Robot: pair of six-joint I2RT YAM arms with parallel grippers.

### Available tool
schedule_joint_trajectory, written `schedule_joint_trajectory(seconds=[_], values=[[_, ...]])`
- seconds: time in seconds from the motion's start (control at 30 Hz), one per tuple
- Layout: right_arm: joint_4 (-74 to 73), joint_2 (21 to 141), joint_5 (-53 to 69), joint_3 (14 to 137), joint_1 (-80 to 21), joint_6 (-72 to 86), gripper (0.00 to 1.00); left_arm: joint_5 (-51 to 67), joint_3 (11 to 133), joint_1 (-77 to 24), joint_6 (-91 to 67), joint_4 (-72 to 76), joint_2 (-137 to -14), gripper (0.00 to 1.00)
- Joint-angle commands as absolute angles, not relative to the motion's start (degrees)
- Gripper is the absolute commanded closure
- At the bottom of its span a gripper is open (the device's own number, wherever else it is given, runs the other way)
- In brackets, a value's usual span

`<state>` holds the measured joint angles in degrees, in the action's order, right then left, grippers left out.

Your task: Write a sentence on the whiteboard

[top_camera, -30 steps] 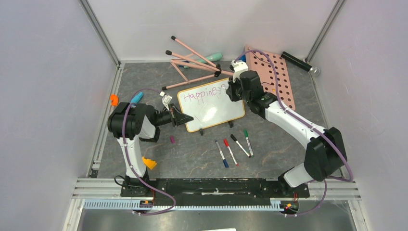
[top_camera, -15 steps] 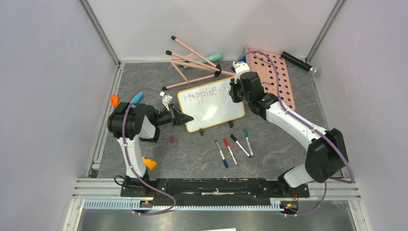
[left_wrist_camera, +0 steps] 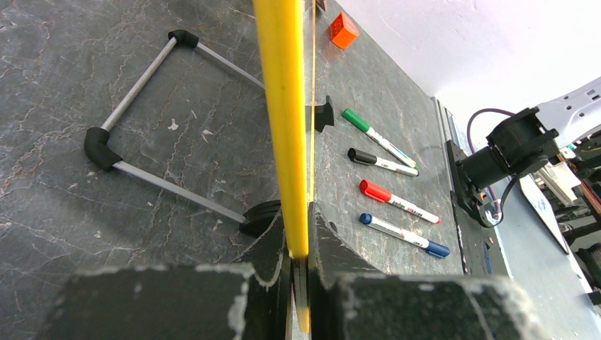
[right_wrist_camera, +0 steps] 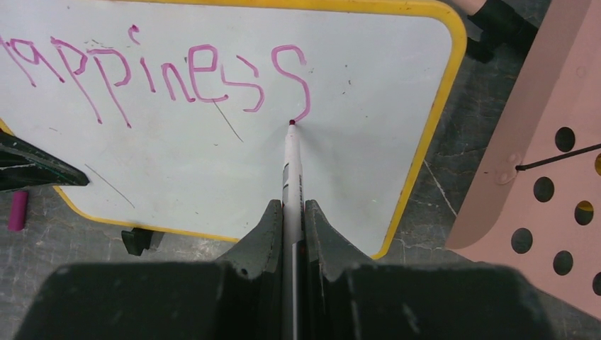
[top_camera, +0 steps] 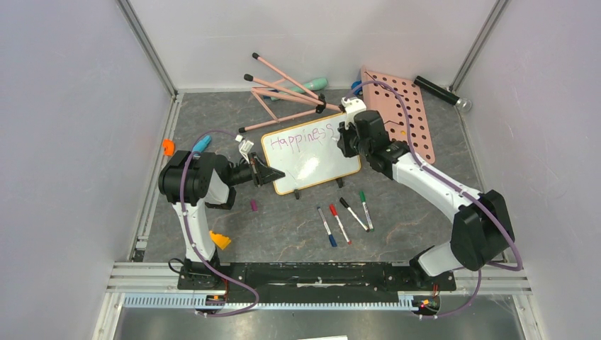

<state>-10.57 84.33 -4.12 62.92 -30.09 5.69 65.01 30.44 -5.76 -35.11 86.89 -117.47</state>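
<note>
The whiteboard (top_camera: 319,164) stands tilted at mid-table on small black feet, white with a yellow-orange rim. My left gripper (top_camera: 273,175) is shut on its left rim; the left wrist view shows the jaws (left_wrist_camera: 298,234) pinching the yellow edge (left_wrist_camera: 283,106). The sentence (top_camera: 301,137) reads "Happiness" in pink along the top line (right_wrist_camera: 156,78). My right gripper (top_camera: 345,138) is shut on a pink marker (right_wrist_camera: 291,170). The marker's tip touches the board at the bottom of the last "s", and the right wrist view shows the fingers (right_wrist_camera: 291,209) clamped round its barrel.
Several capped markers (top_camera: 345,214) lie near the board's front. A pink board with round holes (top_camera: 407,113) sits right of it, pink tripod legs (top_camera: 283,88) behind. A purple cap (top_camera: 254,205), orange pieces (top_camera: 220,241) and a black flashlight (top_camera: 441,92) lie about.
My right gripper has drawn the last "s" of "Happiness", shifting slightly right and then toward the near side. The left gripper and the board have not moved.
</note>
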Motion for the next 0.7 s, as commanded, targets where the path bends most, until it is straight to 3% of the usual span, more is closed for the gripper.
schedule_joint_trajectory(seconds=[0.0, 0.47, 0.67], values=[[-8.69, 83.51, -0.19, 62.14, -29.71, 5.18, 1.00, 63.46, 29.28, -5.84, -23.77, 89.21, -118.87, 0.93], [-1.57, 74.15, 4.26, 55.98, -29.79, 8.23, 1.00, 63.08, 29.13, -5.89, -23.91, 89.21, -118.74, 0.91], [-3.07, 72.71, -1.23, 54.51, -31.68, 8.14, 1.00, 62.93, 28.70, -5.89, -24.17, 89.21, -118.43, 0.89]])
